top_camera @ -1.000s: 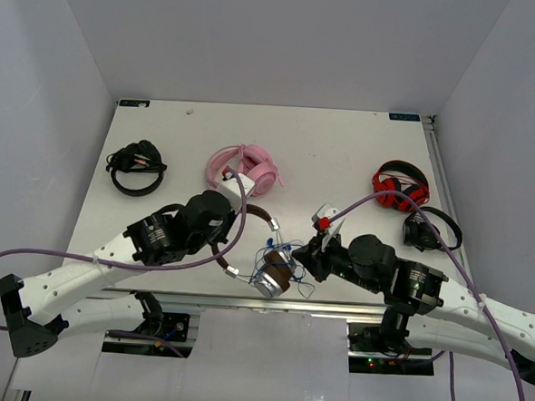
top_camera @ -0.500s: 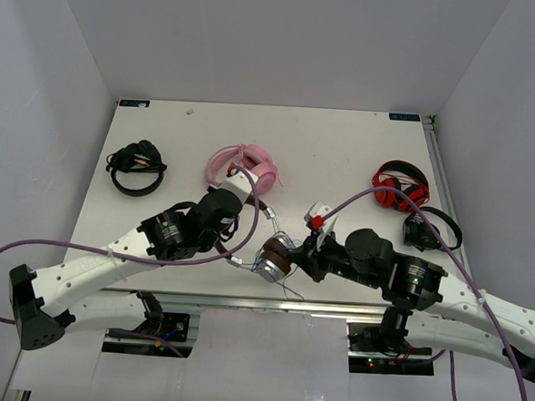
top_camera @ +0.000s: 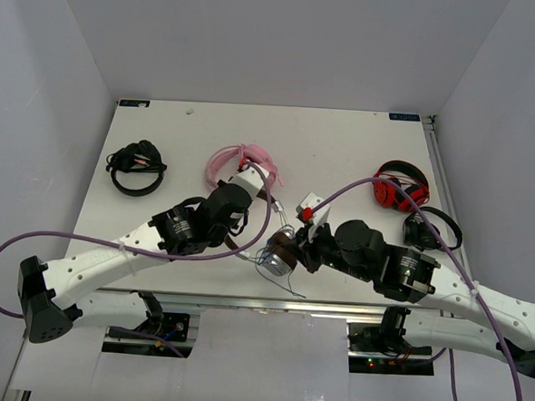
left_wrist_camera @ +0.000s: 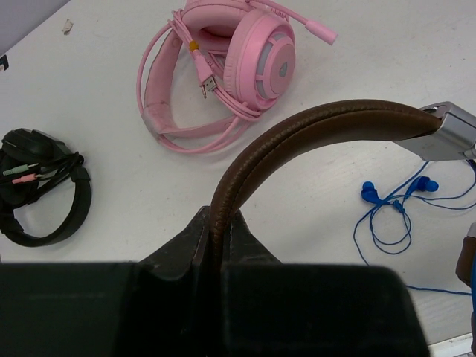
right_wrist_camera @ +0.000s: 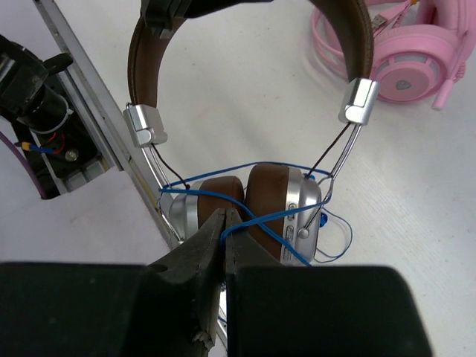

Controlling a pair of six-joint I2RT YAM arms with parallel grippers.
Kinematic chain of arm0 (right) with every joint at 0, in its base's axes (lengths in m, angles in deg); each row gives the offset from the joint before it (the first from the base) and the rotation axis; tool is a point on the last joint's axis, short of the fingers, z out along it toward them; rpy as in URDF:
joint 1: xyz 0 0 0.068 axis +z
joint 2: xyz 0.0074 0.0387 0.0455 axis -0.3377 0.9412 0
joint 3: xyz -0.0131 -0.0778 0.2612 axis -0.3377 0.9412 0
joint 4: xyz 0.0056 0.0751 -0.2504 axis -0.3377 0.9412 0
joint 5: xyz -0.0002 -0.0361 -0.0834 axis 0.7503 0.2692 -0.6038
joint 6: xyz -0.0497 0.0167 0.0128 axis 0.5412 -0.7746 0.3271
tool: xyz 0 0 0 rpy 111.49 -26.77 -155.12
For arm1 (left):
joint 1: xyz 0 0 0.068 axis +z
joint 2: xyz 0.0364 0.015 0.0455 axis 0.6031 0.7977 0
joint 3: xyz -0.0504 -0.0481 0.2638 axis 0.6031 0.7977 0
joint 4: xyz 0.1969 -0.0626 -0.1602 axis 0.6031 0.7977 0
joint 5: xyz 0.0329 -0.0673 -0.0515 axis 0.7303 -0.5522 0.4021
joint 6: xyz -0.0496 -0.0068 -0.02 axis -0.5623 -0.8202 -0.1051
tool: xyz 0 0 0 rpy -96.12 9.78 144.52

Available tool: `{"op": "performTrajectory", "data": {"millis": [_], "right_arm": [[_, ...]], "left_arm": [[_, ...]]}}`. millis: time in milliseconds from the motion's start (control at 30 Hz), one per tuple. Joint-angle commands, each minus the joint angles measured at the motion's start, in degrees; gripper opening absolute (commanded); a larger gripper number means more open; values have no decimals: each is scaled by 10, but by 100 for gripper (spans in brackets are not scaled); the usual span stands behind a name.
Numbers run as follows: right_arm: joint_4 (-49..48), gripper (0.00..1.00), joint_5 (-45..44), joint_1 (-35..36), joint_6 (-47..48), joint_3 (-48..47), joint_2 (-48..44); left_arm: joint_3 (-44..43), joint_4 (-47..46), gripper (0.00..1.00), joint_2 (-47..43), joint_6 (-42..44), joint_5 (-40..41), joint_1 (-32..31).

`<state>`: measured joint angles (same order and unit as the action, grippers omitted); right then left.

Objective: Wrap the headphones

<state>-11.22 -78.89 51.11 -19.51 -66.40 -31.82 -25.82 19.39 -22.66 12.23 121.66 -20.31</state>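
Left gripper [left_wrist_camera: 220,236]: jaws nearly closed, clamped on the brown headband [left_wrist_camera: 312,123] of the headphones [top_camera: 278,253]. The headphones are held up above the table [top_camera: 343,151], between the arms. Right gripper [right_wrist_camera: 224,223]: fully closed, tips pinching the blue cord [right_wrist_camera: 277,239], right against the ear cups [right_wrist_camera: 279,197]. The cord crosses both cups.
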Motion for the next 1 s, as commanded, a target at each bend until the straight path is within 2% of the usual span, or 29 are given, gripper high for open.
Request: {"op": "performTrajectory", "data": {"millis": [0, 267, 433, 600, 767, 967], "right_arm": [[-26, 8, -33, 1, 19, -45, 10], [-26, 8, -37, 1, 23, -65, 34], [-30, 8, -3, 2, 11, -54, 25], [-82, 8, 107, 1, -5, 3, -3], [-146, 8, 184, 1, -23, 38, 19], [-223, 8, 233, 2, -37, 81, 36]], "left_arm": [[13, -42, 0, -25, 14, -2, -4], [23, -52, 0, -26, 32, -9, -5], [18, -60, 0, -13, 21, 51, -5], [-23, -27, 0, 32, -64, 123, -5], [-62, -4, 0, 70, -188, 102, -5], [-105, 87, 0, 121, -369, 133, -5]]}}
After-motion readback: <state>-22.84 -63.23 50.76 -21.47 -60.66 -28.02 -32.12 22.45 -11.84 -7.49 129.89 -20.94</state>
